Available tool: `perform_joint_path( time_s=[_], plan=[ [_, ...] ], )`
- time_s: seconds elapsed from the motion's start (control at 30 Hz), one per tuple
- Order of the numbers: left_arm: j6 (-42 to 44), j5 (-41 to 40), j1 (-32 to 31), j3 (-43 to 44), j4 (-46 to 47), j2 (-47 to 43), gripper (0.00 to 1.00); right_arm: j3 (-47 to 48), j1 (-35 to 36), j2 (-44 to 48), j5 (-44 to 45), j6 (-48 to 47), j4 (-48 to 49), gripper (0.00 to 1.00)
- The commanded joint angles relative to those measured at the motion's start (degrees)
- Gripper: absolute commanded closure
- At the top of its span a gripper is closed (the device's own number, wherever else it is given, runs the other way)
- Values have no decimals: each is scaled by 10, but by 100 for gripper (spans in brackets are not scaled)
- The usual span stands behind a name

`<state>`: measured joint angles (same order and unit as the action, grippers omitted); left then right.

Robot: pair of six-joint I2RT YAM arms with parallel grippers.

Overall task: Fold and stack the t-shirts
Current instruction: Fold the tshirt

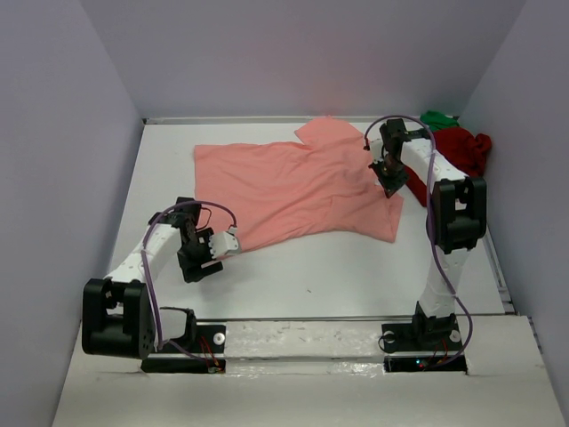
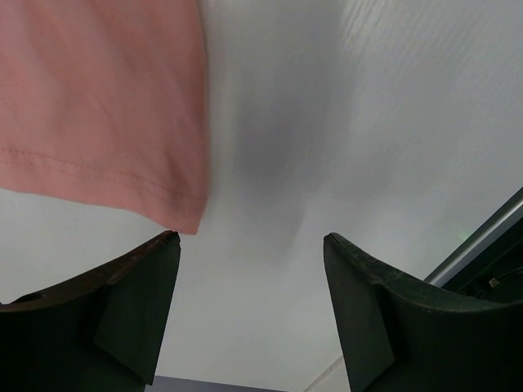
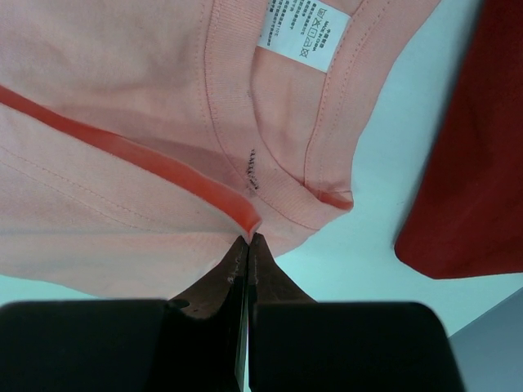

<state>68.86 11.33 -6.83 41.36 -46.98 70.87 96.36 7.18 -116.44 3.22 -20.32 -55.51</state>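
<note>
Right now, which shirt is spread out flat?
The pink shirt; the dark red shirt and green shirt lie bunched in the far right corner.

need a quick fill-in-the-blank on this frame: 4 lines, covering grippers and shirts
1. The right gripper is ___ on the salmon-pink t-shirt near its collar.
2. The left gripper is ___, with nothing between its fingers.
3. In the top view, the dark red t-shirt lies to the ___ of the salmon-pink t-shirt.
4. The care label inside the collar is ___.

Missing words: shut; open; right; white.
</note>
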Motion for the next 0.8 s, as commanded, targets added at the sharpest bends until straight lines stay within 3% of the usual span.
perform_joint_path(
  time_s=[0.0,0.43,0.77],
  plan=[
    [15,4,-7,-12,-19,1,20,24,-3,-4,12,6,-9,100],
    [-21,-34,-16,-32,77,-15,20,24,-3,-9,13,5,-12,100],
    [-21,-37,-17,-34,87,-21,21,35,-3,-20,13,5,-17,100]
  ],
)
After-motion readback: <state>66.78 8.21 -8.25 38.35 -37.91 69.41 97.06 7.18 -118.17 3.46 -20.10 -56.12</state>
